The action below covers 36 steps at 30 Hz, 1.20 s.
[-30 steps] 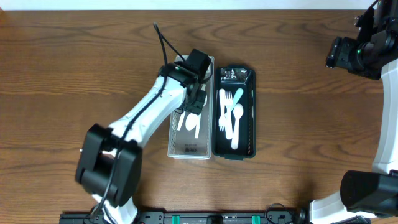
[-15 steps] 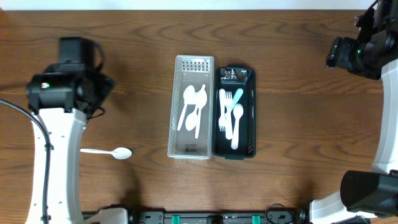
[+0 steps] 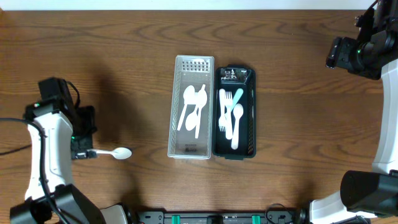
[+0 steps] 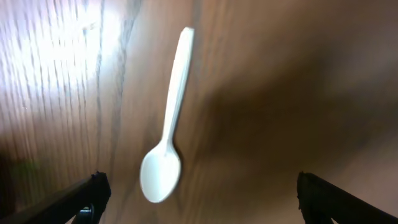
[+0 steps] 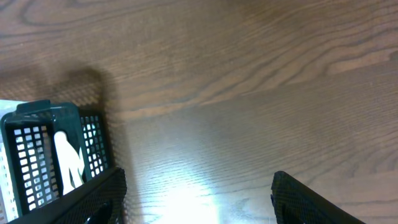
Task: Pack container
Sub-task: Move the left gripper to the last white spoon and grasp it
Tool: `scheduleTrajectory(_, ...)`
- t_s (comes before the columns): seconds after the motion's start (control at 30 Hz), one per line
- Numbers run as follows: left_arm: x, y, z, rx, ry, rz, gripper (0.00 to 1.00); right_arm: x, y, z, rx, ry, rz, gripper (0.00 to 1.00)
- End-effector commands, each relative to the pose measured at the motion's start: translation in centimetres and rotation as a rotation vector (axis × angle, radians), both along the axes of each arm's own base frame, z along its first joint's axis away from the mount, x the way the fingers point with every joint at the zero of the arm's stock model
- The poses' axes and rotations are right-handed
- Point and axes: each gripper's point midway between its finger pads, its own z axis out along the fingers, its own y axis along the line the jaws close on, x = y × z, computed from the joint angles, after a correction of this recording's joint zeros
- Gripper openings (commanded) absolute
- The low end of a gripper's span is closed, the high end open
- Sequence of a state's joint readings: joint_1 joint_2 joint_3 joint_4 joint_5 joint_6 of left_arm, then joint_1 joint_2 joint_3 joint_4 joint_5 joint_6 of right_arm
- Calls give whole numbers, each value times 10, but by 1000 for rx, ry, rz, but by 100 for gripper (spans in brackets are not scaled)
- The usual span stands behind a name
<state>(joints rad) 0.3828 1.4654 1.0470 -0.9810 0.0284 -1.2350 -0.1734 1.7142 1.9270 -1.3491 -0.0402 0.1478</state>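
Hovering low over the wooden table (image 3: 124,56) at its left side, the left gripper (image 3: 79,149) has its jaws spread wide and holds nothing; in the left wrist view both fingertips (image 4: 93,190) sit at the bottom corners of the frame, well apart. The loose white spoon (image 3: 115,153) lies flat on the bare table just beside that gripper, its handle end toward the gripper and its bowl toward the baskets; from the wrist camera the spoon (image 4: 166,149) lies between the two fingers, touching neither as far as I can tell. The pale mesh basket (image 3: 176,106) stands mid-table and holds several white spoons (image 3: 193,106) lying lengthwise. The black basket (image 3: 251,112) stands touching or just beside its right wall and holds white cutlery (image 3: 229,121) plus one teal spoon (image 3: 237,95). The right gripper (image 3: 336,53) hangs near the table's far right edge, well apart from both baskets, jaws parted and empty. The right wrist view shows a corner of the black basket (image 5: 37,115) at lower left, a white fork (image 5: 65,158) inside it.
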Motion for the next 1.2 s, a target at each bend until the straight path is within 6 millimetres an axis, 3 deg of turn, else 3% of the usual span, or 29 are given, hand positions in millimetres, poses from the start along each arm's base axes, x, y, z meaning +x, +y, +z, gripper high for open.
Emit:
scheduleTrajectory(0.0, -8, -12, -19, -59, 32, -5, 98, 0, -1, -5, -13, 15, 12, 78)
scheduleTrajectory(0.33, -17, -16, -64, -54, 47, -130, 98, 0, -1, -5, -13, 14, 11, 78)
scheduleTrajectory(0.7, -20, -13, -84, -20, 53, -316, 98, -1, 0, -5, -11, 21, 11, 78)
scheduleTrajectory(1.17, -28, -14, -100, -42, 116, -332, 96, -1, 0, -5, -11, 21, 11, 78)
